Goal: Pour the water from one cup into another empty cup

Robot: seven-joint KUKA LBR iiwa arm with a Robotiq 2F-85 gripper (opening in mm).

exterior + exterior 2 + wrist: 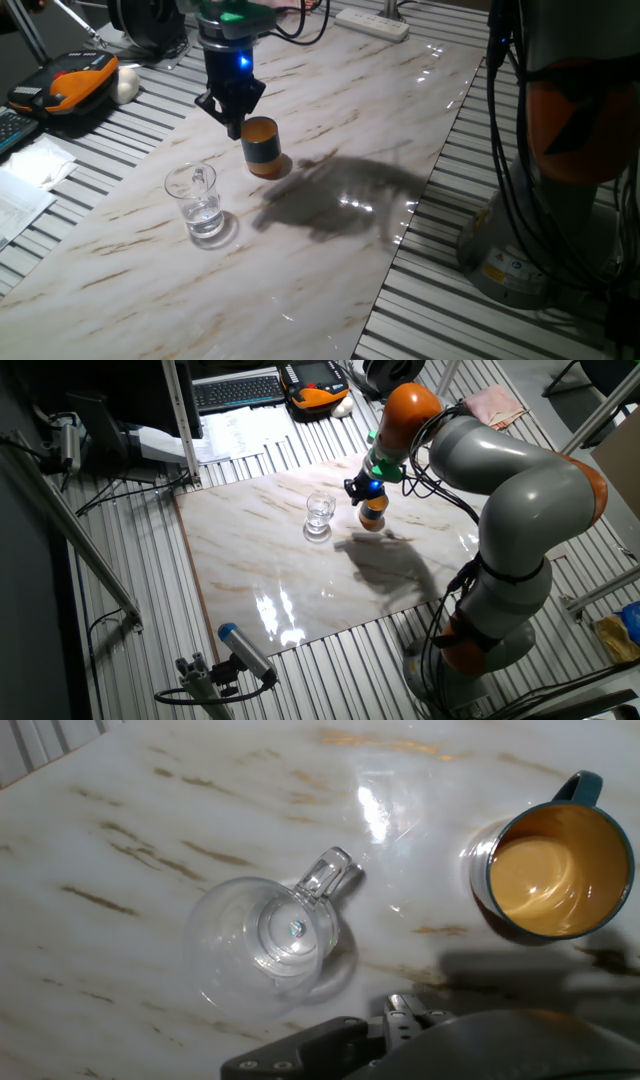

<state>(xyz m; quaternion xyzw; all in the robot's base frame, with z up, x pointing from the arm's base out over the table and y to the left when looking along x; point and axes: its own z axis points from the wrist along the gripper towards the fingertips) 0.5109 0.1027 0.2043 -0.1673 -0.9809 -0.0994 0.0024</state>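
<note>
The clear glass cup (200,205) (320,512) (270,935) stands upright on the marble tabletop, with a little water (206,221) in its bottom. In the hand view its small handle points toward the upper right. The blue-grey cup with an orange inside (262,147) (374,515) (550,870) stands upright a short way from it and looks empty. My gripper (234,128) (360,490) (405,1010) hangs above the table well above the height of the blue-grey cup's rim. Its fingers are together and hold nothing, and it is well apart from the glass cup.
The marble board (330,250) lies on a slatted table. A white power strip (372,24) sits at the far end. An orange-black device (75,80) and papers (25,175) lie off the board. The arm's base (570,150) stands beside it.
</note>
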